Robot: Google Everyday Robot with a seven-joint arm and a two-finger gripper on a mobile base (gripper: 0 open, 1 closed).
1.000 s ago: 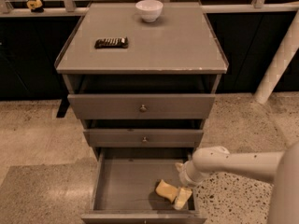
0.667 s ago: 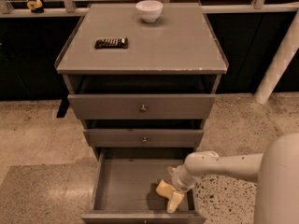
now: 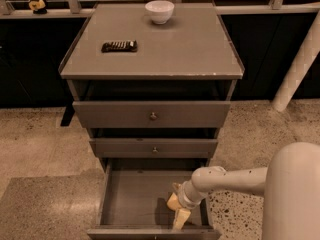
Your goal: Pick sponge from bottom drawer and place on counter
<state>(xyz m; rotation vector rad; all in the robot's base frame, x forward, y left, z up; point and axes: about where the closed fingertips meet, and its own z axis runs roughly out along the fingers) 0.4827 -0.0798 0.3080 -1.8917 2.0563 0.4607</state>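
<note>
Sponge [image 3: 173,202] and gripper [image 3: 181,213] run together in one pale yellow patch low in the right front corner of the bottom drawer [image 3: 135,199], and where one ends and the other begins is hard to make out. The gripper is open, not clenched on the sponge. The white arm [image 3: 235,176] reaches in from the right and covers the drawer's right wall. The robot's rounded body [image 3: 295,194] fills the lower right corner and is cut off by the picture's edge, as is the drawer's front panel at the bottom. A small yellowish object [image 3: 36,5] on the dark ledge at upper left is too small to identify.

Against the earlier views, the arm's end has shifted a little to the left, further in over the drawer floor. The white bowl [image 3: 159,11] and the dark bar [image 3: 119,46] lie where they lay on the counter [image 3: 175,54], and the two upper drawers [image 3: 152,115] are part-open as before.

What shows of the sponge is a small, soft, yellow lump with a rounded edge, lit brighter than the plain grey drawer floor. It sits inside the drawer, well below the counter, with a paler strip hanging just under it toward the front wall.
</note>
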